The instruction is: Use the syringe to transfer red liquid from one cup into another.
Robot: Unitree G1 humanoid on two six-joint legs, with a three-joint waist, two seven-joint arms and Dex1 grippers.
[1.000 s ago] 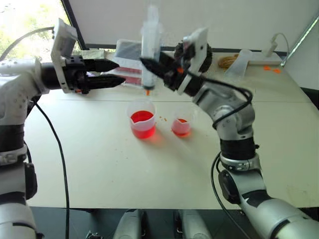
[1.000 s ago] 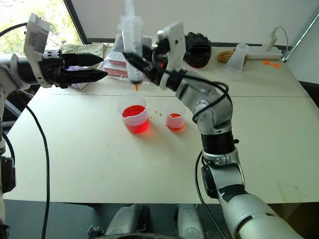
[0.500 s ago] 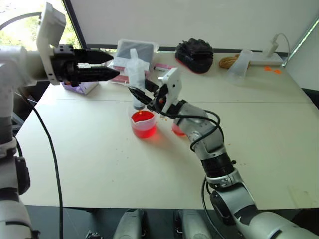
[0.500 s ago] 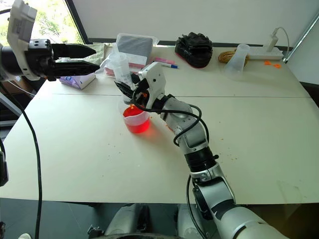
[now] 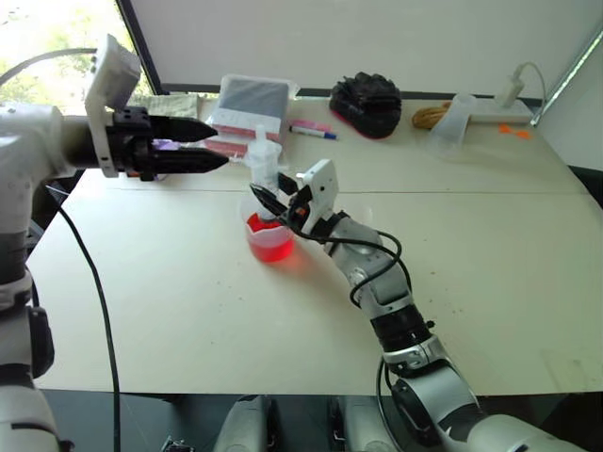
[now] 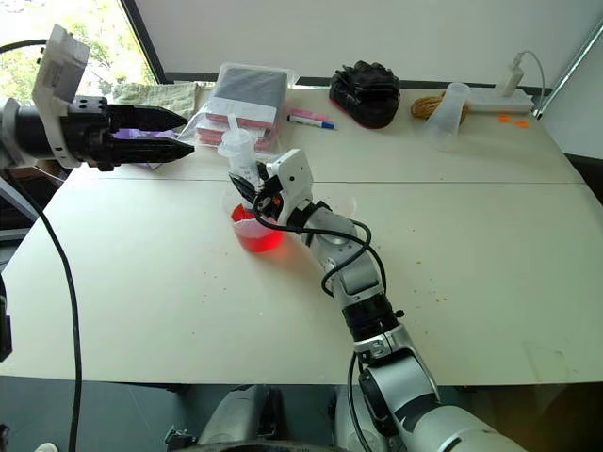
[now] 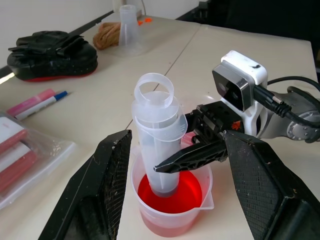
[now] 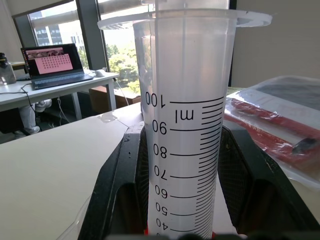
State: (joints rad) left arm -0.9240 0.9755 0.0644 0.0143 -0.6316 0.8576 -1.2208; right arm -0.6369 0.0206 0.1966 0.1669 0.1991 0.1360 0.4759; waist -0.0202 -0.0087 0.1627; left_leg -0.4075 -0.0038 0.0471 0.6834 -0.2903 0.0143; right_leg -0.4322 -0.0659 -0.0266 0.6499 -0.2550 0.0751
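Our right gripper [image 7: 200, 152] pinches the large clear plastic syringe [image 7: 156, 137] upright, its tip dipped in red liquid [image 7: 170, 192] inside the wide spouted clear beaker [image 7: 172, 220]. Our left gripper [image 5: 203, 146] hangs spread, well apart.

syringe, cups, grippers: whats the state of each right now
syringe: upright, plunger down, tip in the red liquid
beaker: upright, part full of red liquid
right gripper: shut on the syringe
left gripper: open, empty
upturned cup: empty, at the table's far side
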